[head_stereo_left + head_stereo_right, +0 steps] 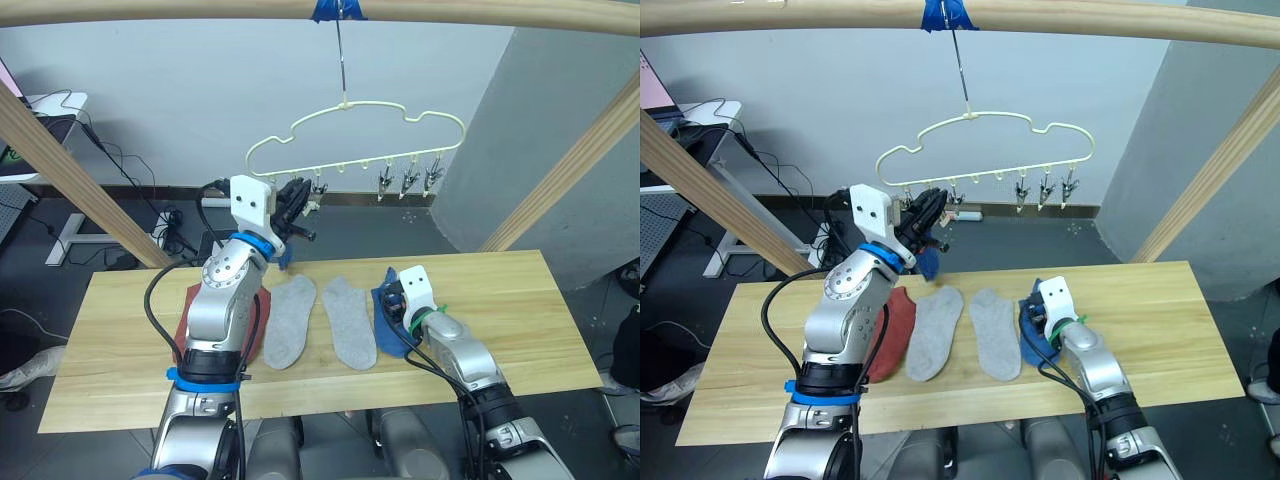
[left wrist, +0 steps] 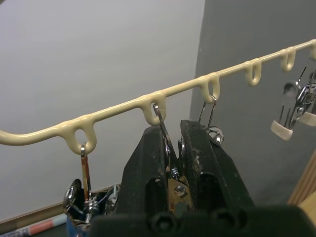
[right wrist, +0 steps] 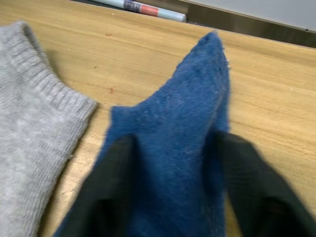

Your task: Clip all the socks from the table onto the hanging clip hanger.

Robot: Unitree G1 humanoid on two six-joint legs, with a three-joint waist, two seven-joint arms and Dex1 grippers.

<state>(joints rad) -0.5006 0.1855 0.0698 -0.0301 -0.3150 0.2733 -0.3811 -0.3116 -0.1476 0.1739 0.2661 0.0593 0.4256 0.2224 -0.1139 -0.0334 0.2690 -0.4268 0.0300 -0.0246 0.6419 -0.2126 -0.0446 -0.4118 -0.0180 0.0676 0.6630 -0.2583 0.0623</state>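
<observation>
Left end effector [image 2: 170, 163] pinches a metal clip [image 2: 174, 183] on the clip hanger [image 1: 355, 135].
Right end effector [image 3: 170, 182] is closing on a blue sock [image 3: 173, 163] lying on the worktop [image 1: 500, 300], beside two grey socks [image 1: 320, 320] and a rust-red sock [image 1: 895, 330].

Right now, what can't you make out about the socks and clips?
- Rust-red socks: count unclear; left arm covers them in the head views.
- Blue sock under the right tool: lower end cut off by the wrist view's edge.
- Clip in the left tool: the fingers hide its mouth.
</observation>
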